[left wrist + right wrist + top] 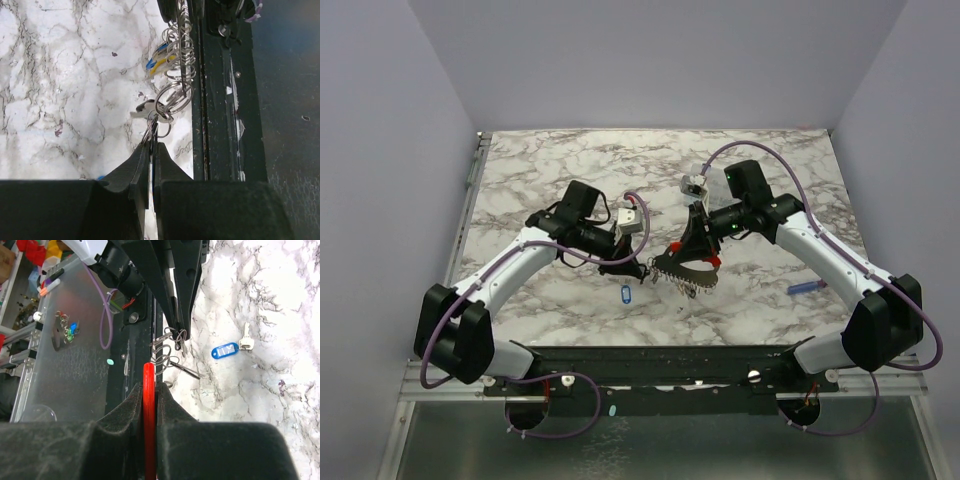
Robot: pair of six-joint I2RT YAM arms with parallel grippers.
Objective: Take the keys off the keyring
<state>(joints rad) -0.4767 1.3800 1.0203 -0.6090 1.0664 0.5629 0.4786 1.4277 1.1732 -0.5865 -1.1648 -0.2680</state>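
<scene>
Meeting over the middle of a white marble-patterned surface, both sets of robot fingers share one bundle of metal rings. The left fingers are pressed almost together, pinching a thin dark metal wire keyring right at their tips. Just beyond those tips sits a small flat silver key. Past it is a linked cluster of shiny steel split rings, with yellow and blue plastic tags tucked in beside them.

The right fingers are closed on a thin red plastic piece, seen edge-on between them. Wire rings dangle just ahead of their tips and reach across to the left fingers.

A loose silver key with an oval blue plastic tag lies flat on the surface, near the left fingers' tips but not touched by either pair. A blue-and-red pen-like stick lies on the surface well away to the right of the right fingers.
</scene>
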